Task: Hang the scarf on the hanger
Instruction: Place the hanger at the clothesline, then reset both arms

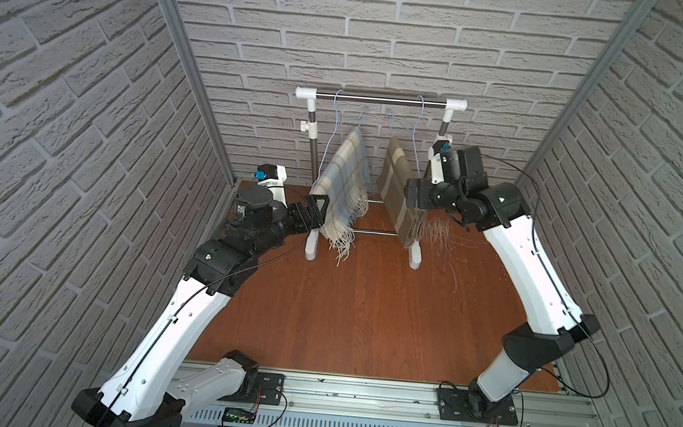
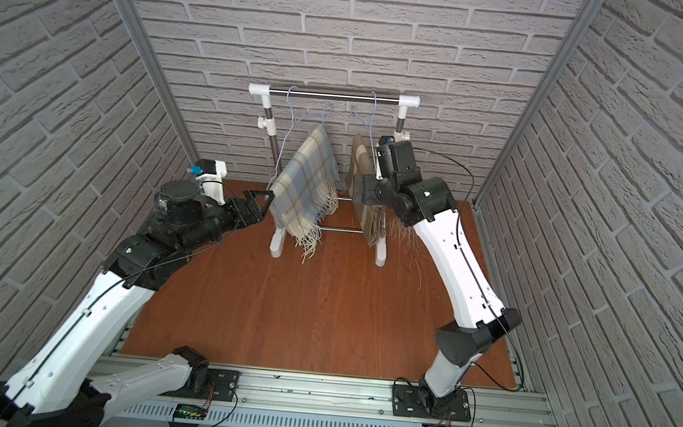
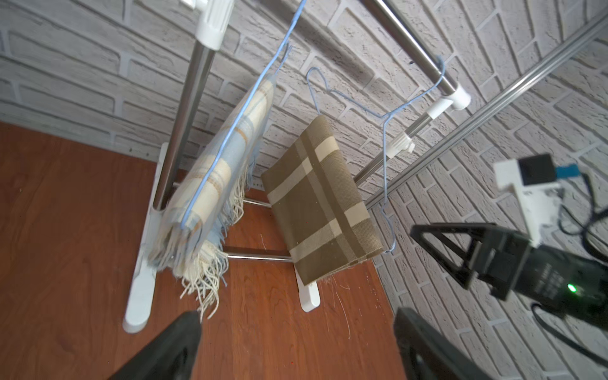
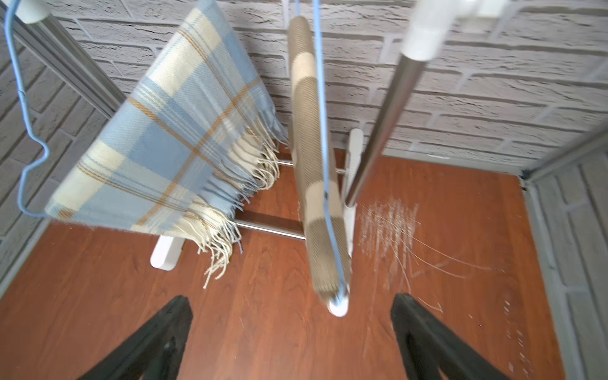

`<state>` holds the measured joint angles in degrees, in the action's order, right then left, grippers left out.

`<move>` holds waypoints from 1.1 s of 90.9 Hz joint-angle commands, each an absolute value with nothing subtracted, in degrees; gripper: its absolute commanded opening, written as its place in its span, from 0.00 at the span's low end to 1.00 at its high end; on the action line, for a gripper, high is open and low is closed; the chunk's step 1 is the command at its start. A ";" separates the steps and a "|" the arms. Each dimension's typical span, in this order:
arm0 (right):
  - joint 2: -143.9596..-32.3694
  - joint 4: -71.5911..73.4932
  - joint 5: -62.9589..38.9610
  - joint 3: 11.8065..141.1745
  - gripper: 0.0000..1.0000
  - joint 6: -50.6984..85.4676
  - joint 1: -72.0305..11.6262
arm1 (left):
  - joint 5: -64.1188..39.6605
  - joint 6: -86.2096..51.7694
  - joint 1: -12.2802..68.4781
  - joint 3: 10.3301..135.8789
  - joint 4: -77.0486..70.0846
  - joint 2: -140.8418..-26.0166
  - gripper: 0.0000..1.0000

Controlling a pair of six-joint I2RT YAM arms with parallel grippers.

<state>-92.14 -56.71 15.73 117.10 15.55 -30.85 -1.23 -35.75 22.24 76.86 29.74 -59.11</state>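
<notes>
Two scarves are up, none on the wood tabletop (image 1: pixel 345 306). The blue plaid scarf (image 1: pixel 345 173) is folded over the bottom wire of a wire hanger (image 4: pixel 24 102), and the brown scarf (image 1: pixel 396 185) is folded over a second wire hanger (image 3: pixel 384 158). Both hangers hook on the rack rail (image 1: pixel 382 98) and sit apart from each other. Each scarf is doubled at about its middle, fringe down on both sides, likely so the halves balance and nothing slides off.

The left gripper (image 3: pixel 296 329) has its jaws spread with nothing between them. In both top views it sits just beside the plaid scarf's outer edge; I can't tell if it touches. The right gripper (image 4: pixel 291 312) also has its jaws spread and empty, close by the brown scarf, with the low end of that hanger just ahead of the gap. The brown scarf looks a bit blurred in the right wrist view, and I can't tell if it swings.

Judgement: hanging looks done, and the wide-open jaws fit a let-go. Only backing off is left. The risk is snagging fringe or knocking a hanger wire on the way out. Loose threads (image 4: pixel 388 223) lie on the tabletop by the rack foot, probably shed fringe
</notes>
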 commanded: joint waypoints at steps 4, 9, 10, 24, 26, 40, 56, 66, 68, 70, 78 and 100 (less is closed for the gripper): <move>-77.88 -49.51 34.32 97.83 0.99 21.27 -30.89 | 6.57 -29.84 21.55 73.30 31.87 -55.94 0.98; -71.66 -43.47 36.48 85.28 1.00 17.96 -30.59 | 9.20 -28.56 21.36 70.28 31.16 -54.78 0.98; -70.33 -41.73 36.30 83.24 0.99 16.32 -30.55 | 9.87 -28.34 21.31 69.55 31.05 -54.55 0.98; -54.55 -21.93 42.16 55.08 0.98 13.30 -28.20 | 19.68 -26.53 19.53 58.19 27.07 -52.24 0.98; -53.45 -20.07 43.50 52.09 0.98 14.51 -27.11 | 20.52 -26.36 19.12 56.76 26.24 -52.11 0.98; -51.17 -10.82 41.35 38.77 0.98 18.54 -16.76 | 23.31 -25.00 16.95 46.06 19.35 -50.92 0.98; -58.63 8.09 34.89 26.87 0.98 17.34 -7.52 | 23.38 -19.34 15.51 39.90 12.85 -52.04 0.98; -67.53 24.91 29.25 21.99 0.98 16.24 -3.28 | 22.99 -14.62 14.47 35.92 6.17 -52.84 0.98; -69.86 27.50 28.98 21.43 0.98 15.95 -2.86 | 22.40 -13.87 13.90 35.28 5.17 -53.20 0.98; -71.45 29.77 28.54 20.87 0.98 15.35 -2.54 | 21.82 -13.29 13.19 34.92 4.43 -53.53 0.98; -75.60 36.10 24.70 22.03 0.98 12.36 -1.69 | 17.78 -10.43 9.85 33.14 1.38 -54.84 0.98; -85.23 46.14 11.68 22.55 0.99 6.32 -1.93 | 11.27 -8.56 0.39 25.89 -14.27 -60.27 0.98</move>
